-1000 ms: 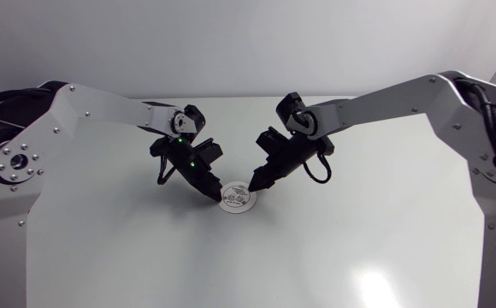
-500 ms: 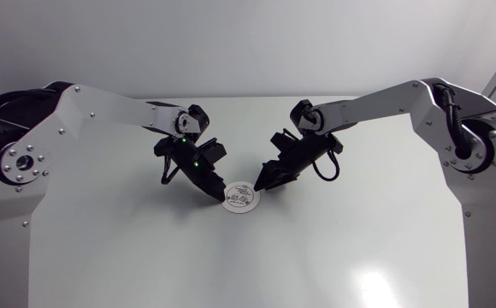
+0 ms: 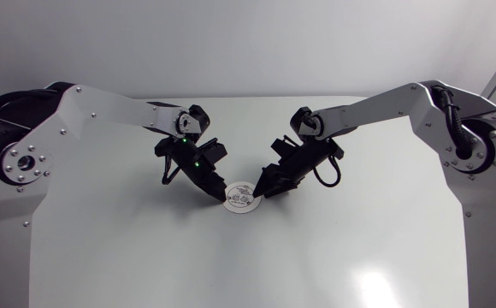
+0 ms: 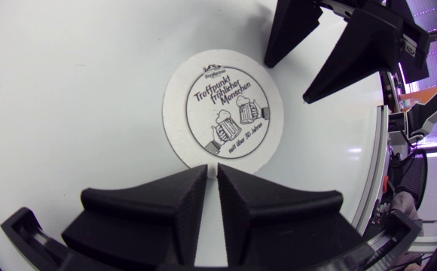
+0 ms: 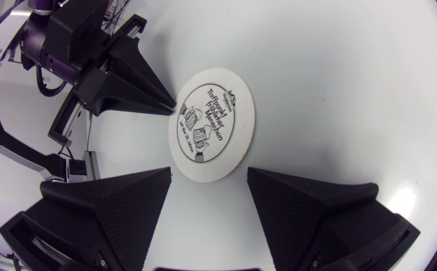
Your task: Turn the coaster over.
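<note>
A round white coaster point(image 3: 239, 198) with a black print facing up lies flat on the white table point(image 3: 359, 248). My left gripper point(image 3: 219, 193) is shut, and its tip rests at the coaster's left edge. In the left wrist view its fingers point(image 4: 166, 203) stand almost together at the rim of the coaster point(image 4: 222, 115). My right gripper point(image 3: 260, 187) is open at the coaster's opposite edge. The right wrist view shows the right gripper point(image 5: 209, 177) spread wide on either side of the rim of the coaster point(image 5: 211, 124), not touching it. The left gripper point(image 5: 175, 108) points in from the far side.
Both arms slant down to the middle of the table from the sides. The right gripper point(image 4: 287, 82) shows beyond the coaster in the left wrist view. Nothing else lies on the table.
My right gripper has opened wider and shifted slightly toward the coaster's edge. The left gripper and the coaster have stayed in place.
</note>
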Tool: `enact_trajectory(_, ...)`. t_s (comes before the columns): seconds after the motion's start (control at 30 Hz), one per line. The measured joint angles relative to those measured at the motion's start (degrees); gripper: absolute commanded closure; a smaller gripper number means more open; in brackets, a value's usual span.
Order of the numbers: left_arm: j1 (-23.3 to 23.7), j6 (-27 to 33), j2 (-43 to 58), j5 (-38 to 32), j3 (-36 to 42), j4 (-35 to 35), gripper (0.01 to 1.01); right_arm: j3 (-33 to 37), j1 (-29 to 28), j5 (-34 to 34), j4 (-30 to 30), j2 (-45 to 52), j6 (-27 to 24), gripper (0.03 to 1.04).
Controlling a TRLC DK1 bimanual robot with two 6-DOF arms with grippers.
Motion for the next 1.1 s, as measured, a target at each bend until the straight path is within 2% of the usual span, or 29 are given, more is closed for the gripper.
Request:
enact_trajectory(0.33,-0.44,0.00,0.02,0.44,0.00,-0.15,0.885,-0.26,0.87,-1.31,-0.07,0.00,1.77,0.31)
enact_trajectory(1.1,-0.77,0.00,0.04,1.25,0.00,-0.22,0.885,1.05,0.92,-7.15,-5.31,0.35,3.04,0.32)
